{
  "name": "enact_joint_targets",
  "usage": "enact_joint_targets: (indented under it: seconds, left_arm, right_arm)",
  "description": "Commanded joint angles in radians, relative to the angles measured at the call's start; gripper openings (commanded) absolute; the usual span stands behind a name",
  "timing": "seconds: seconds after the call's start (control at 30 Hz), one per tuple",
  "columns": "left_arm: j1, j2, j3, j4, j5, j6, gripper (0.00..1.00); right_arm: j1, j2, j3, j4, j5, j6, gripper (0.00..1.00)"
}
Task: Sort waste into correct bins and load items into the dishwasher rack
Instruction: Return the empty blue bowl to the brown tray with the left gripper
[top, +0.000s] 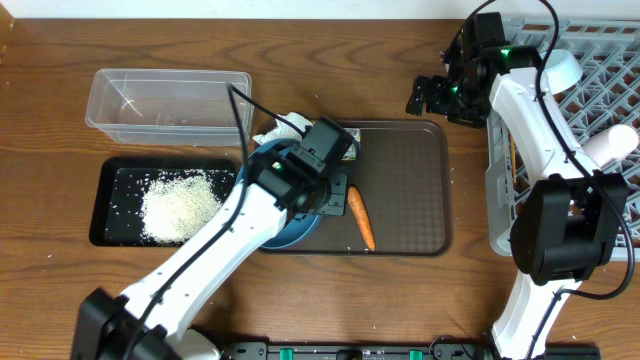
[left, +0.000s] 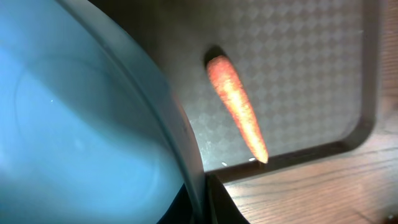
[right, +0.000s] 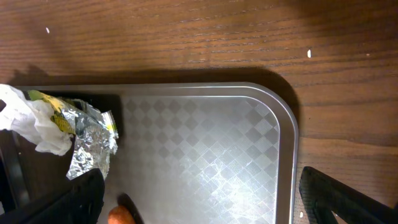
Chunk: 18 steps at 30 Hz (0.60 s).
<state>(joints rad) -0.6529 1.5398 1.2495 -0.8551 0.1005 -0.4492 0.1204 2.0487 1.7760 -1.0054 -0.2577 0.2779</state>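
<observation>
One carrot lies beside the left gripper clamped on the blue bowl.

Blue bowl, orange carrot, chequered tray

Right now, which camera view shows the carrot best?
The left wrist view: the carrot lies whole and large mid-frame on the brown tray beside the blue bowl. Overhead shows the carrot whole but small. The right wrist view catches only its end at the bottom edge.
</observation>
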Motion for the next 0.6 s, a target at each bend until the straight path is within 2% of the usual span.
enact_joint_targets:
  seconds: [0.0, 0.4, 0.57]
  left_arm:
    - [-0.002, 0.031, 0.002, 0.01, -0.003, -0.02, 0.06]
    - [-0.027, 0.149, 0.002, 0.086, 0.024, -0.02, 0.07]
    - [-0.027, 0.151, 0.002, 0.071, 0.018, -0.02, 0.15]
  right_arm:
    - [0.011, -0.013, 0.019, 0.0, -0.004, 0.006, 0.99]
    - [0.023, -0.013, 0.019, 0.0, -0.004, 0.006, 0.99]
    - [0.022, -0.013, 0.019, 0.0, -0.004, 0.006, 0.99]
